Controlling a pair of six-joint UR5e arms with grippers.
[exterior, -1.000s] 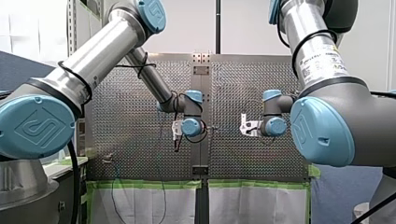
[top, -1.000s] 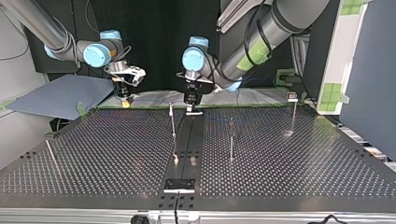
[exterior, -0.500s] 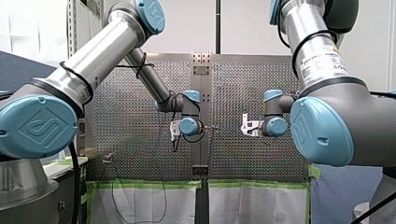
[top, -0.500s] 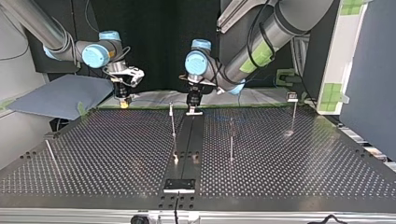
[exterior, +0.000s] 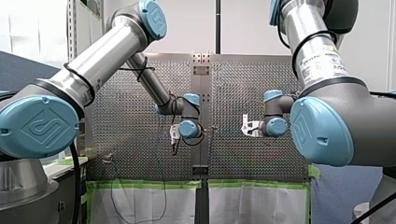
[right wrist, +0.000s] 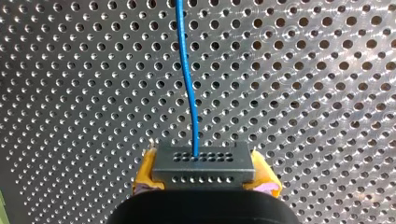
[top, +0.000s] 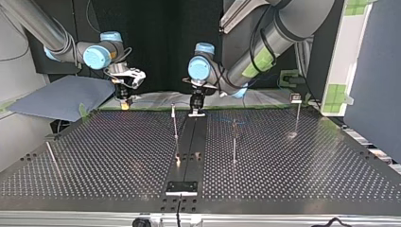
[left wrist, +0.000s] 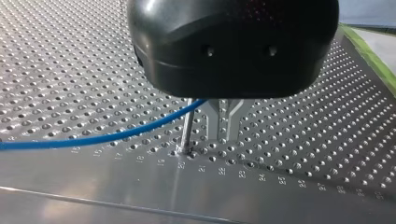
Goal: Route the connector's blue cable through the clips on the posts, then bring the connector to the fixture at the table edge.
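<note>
Near rim of the table [top: 307, 189] in the top view: the fixture [top: 181, 187], a small dark plate, sits on the ctr strip [top: 187, 142] right at the edge. A leaning post [top: 51, 155] stands by that view's left edge, well apart from the rest, w/ a broad run of bare perforated plate btwn it and the strip. Mid-table, an upright post [top: 175, 125] stands just at the strip's left side and a second post [top: 234, 142] further right, the strip open btwn them. A clip-topped post [top: 297, 116] is further back toward the right edge, bare plate round it. Behind these, my left gripper [top: 196, 106] shows above the strip's far end, just beside the upright post's top. Left wrist view: its metal fingers [left wrist: 219, 119] are close together, only a slit btwn. The blue cable [left wrist: 93, 139] runs in a slack curve, off the plate, crosses a steel post [left wrist: 187, 128] near its top and ends at the fingers' root, pinched there as far as shows; can't tell if a clip has it. My right gripper [top: 125, 101] is at the far edge, view's left, well apart from my left one. Right wrist view: its yellow pads [right wrist: 145, 175] clamp the connector [right wrist: 204, 161], a grey block w/ rows of holes, from both sides over open plate, the cable leaving its face and running straight ahead. Past the far edge: green tape [top: 82, 112], then a blue mat [top: 59, 97].
</note>
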